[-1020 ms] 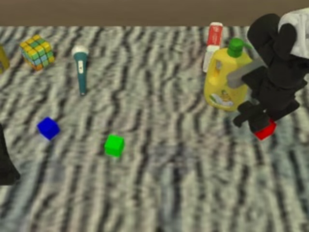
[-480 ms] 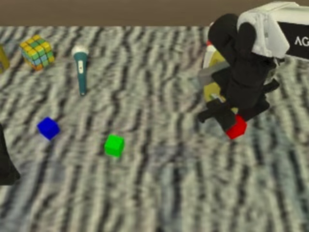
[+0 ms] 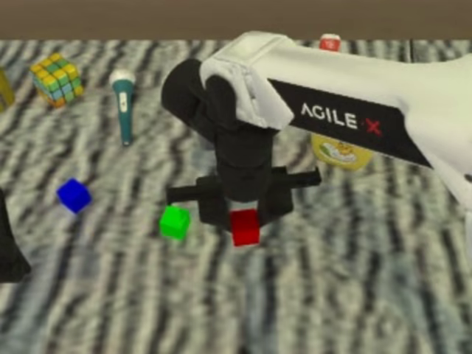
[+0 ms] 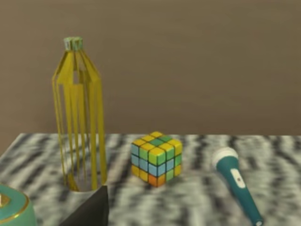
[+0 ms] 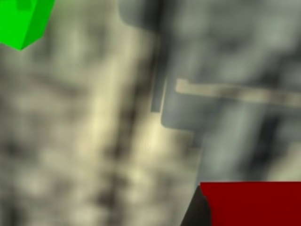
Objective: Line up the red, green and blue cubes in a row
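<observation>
My right gripper (image 3: 245, 221) hangs over the middle of the table, shut on the red cube (image 3: 245, 227). In the right wrist view the red cube (image 5: 254, 202) shows beside one dark finger (image 5: 195, 213). Just to its left the green cube (image 3: 175, 222) rests on the striped cloth, a short gap away, and it also appears in the right wrist view (image 5: 23, 21). Farther left and slightly farther back lies the blue cube (image 3: 74, 195). My left gripper (image 3: 7, 251) stays parked at the table's left edge.
A multicoloured puzzle cube (image 3: 57, 80) and a teal microphone (image 3: 123, 103) lie at the back left. A yellow soap bottle (image 3: 339, 151) and a red-and-white tube (image 3: 329, 43) sit behind the right arm. The left wrist view shows a yellow ribbed bottle (image 4: 80, 117).
The right arm has swept left across the table with the red cube, from beside the yellow soap bottle to just right of the green cube. The left arm has not moved.
</observation>
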`<state>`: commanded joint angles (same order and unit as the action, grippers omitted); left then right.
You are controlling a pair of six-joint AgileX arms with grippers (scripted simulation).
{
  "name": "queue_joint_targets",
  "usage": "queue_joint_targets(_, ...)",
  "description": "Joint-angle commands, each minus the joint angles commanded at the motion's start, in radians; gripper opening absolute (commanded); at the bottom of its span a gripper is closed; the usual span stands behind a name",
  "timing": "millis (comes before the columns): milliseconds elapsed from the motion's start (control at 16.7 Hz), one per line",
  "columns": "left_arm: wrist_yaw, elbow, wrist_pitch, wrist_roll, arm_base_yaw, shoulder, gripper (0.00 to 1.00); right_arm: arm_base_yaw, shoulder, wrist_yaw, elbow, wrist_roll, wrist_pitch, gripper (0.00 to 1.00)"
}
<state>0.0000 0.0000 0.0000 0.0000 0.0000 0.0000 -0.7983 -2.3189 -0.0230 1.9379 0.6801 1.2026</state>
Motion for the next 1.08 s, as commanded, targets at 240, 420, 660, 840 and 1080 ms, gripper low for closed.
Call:
queue_joint_targets(240,0.0,0.0,0.0,0.0,0.0,0.0,1.0,-0.135,-0.05,-0.011,0.124,0.239,0.054,0.0)
queue_joint_targets(420,0.0,0.0,0.0,0.0,0.0,0.0,1.0,-0.178,-0.058,-0.016,0.162,0.306,0.068,0.0)
queue_joint_targets(660,0.0,0.0,0.0,0.0,0.0,0.0,1.0,-0.175,-0.055,-0.014,0.161,0.308,0.066,0.0)
queue_joint_targets(840,0.0,0.0,0.0,0.0,0.0,0.0,1.0,-0.175,-0.063,-0.014,0.125,0.309,0.024,0.0)
queue_joint_targets(1080,0.0,0.0,0.0,0.0,0.0,0.0,1.0,-0.179,-0.095,-0.016,0.017,0.312,-0.124,0.0)
